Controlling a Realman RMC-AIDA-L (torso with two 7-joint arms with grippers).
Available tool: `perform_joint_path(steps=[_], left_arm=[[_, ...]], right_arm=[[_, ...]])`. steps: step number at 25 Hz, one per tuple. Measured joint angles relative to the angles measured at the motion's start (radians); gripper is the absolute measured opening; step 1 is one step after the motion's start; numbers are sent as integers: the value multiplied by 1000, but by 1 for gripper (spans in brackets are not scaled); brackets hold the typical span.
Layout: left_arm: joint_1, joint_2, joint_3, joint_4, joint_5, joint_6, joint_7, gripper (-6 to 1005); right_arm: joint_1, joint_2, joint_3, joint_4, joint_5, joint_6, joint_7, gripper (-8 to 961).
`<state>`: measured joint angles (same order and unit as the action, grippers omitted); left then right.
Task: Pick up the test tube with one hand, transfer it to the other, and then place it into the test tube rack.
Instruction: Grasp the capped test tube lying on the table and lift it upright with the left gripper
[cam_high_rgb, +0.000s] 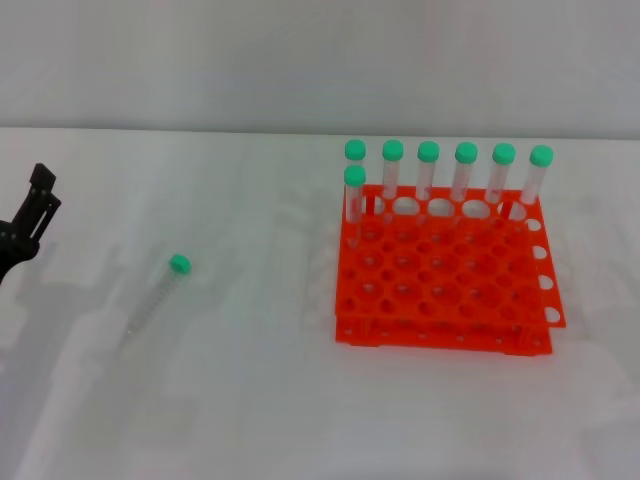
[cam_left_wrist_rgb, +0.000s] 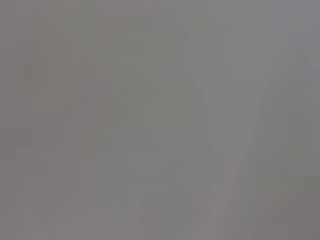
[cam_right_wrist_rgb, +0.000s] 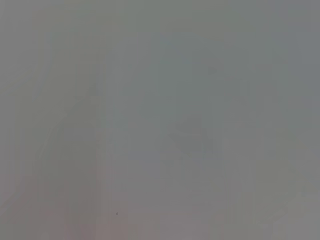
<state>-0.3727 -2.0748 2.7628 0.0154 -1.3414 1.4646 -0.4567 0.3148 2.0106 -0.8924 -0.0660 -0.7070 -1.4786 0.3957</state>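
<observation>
At the far left edge of the head view, the black two-finger left end effector (cam_high_rgb: 40, 195) reaches in low over the white bench (cam_high_rgb: 250, 400), its fingers angled up and toward the back wall; they are apart, though how far cannot be told. Well to its right, the slim clear plastic test tube with a round green cap (cam_high_rgb: 160, 293) lies flat on the bench, cap toward the back and slightly right, untouched, with bare surface all around it. A wide bare strip of bench separates it from the bright orange square plastic test tube rack (cam_high_rgb: 440, 290), which stands right of centre. Seven other green-capped tubes (cam_high_rgb: 465, 175) stand upright in the rack: six along its back row, one just in front at the left corner. Both wrist views show only a featureless grey surface
</observation>
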Motion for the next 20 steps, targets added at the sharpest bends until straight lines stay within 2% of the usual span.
perform_joint_path(steps=[6, 7, 11, 14, 17, 20], left_arm=[[-28, 4, 0, -176, 97, 12, -258, 887], [-46, 5, 0, -254, 127, 12, -361, 887], [-95, 5, 7, -444, 220, 6, -600, 887], [-129, 8, 59, -592, 280, 10, -823, 886], [-170, 18, 84, -733, 364, 38, -1049, 886], [-224, 42, 84, -836, 495, 71, -1206, 886]], right_arm=[[0, -1, 13, -1, 0, 1, 0, 866], [0, -1, 16, -2, 0, 1, 0, 866], [0, -1, 38, -6, 0, 15, 0, 866], [0, -2, 58, -9, 0, 27, 0, 865], [1, -2, 78, -11, 0, 29, -5, 865], [1, -3, 107, -12, 0, 29, -18, 865]])
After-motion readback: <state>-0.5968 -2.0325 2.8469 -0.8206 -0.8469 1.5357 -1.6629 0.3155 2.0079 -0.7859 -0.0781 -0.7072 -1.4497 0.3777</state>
